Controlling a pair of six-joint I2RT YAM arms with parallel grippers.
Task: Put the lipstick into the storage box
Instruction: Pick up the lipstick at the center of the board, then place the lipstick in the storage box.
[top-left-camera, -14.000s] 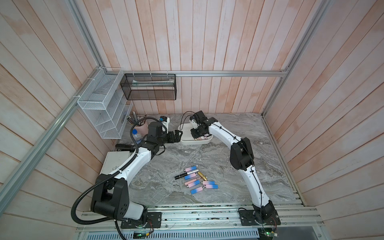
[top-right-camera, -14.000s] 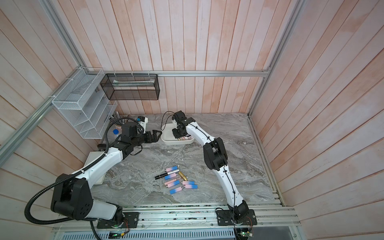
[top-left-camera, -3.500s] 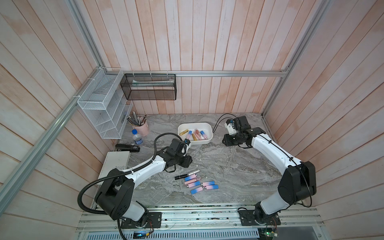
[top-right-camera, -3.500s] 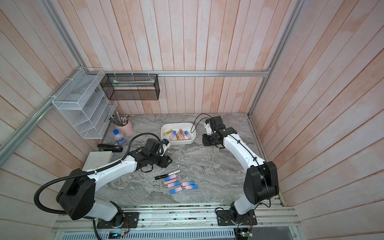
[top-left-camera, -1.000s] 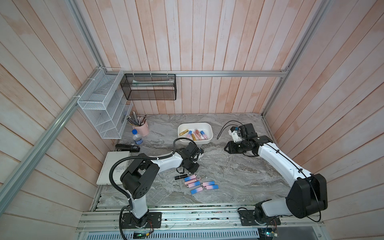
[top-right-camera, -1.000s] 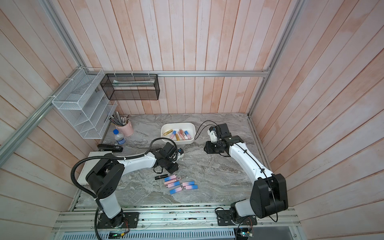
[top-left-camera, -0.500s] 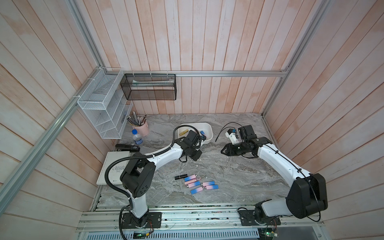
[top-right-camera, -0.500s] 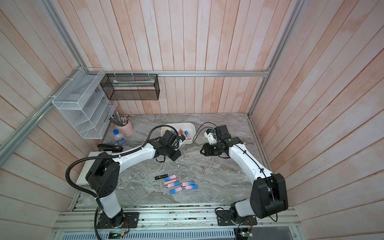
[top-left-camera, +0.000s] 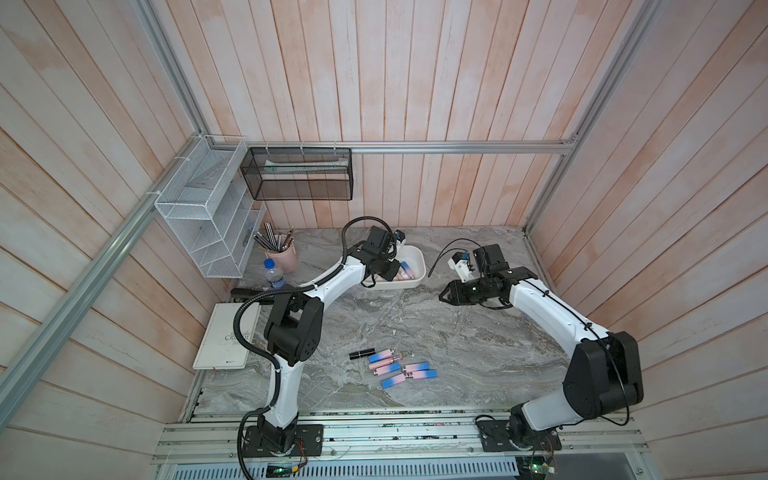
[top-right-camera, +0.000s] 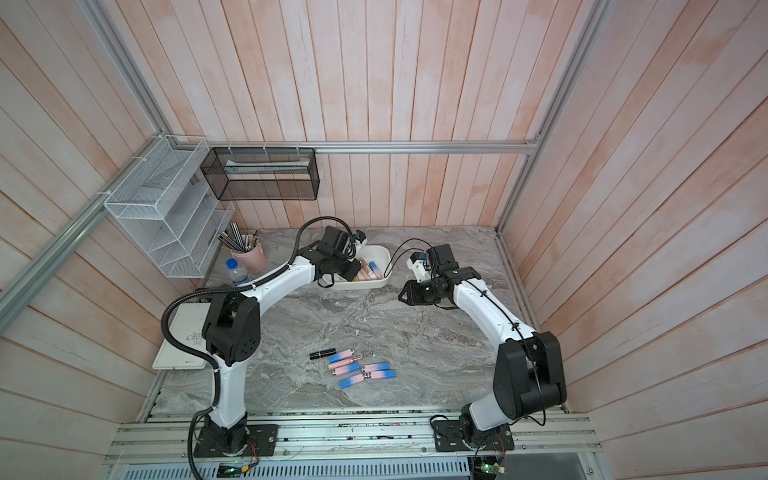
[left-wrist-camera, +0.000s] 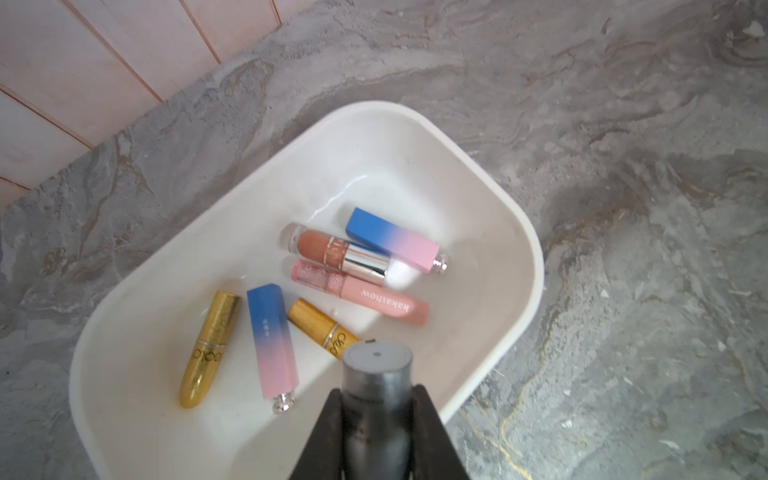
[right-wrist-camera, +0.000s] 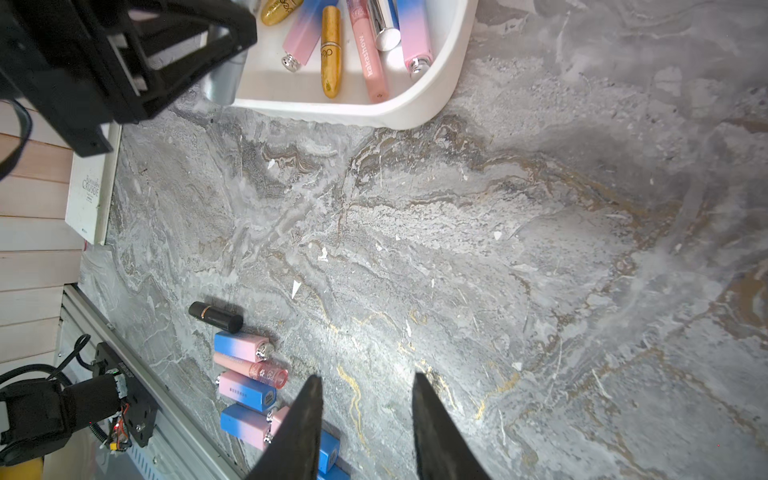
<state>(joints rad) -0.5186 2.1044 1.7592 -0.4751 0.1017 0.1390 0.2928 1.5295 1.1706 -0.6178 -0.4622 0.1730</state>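
Well, "kakashow" tube (left-wrist-camera: 361, 299) in box (left-wrist-camera: 537, 270); left hand (left-wrist-camera: 377, 390) tight on lipstick (left-wrist-camera: 376, 359), right hand (right-wrist-camera: 365, 377) agape.

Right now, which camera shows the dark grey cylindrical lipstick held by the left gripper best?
The left wrist view: the dark grey cylindrical lipstick fills the foreground, clamped in the left gripper by the white plastic storage box. The right wrist view catches only its silvery side; in both top views it cannot be made out.

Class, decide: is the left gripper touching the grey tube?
Touching. In the left wrist view the left gripper clamps the grey tube, jaws flush against both sides.
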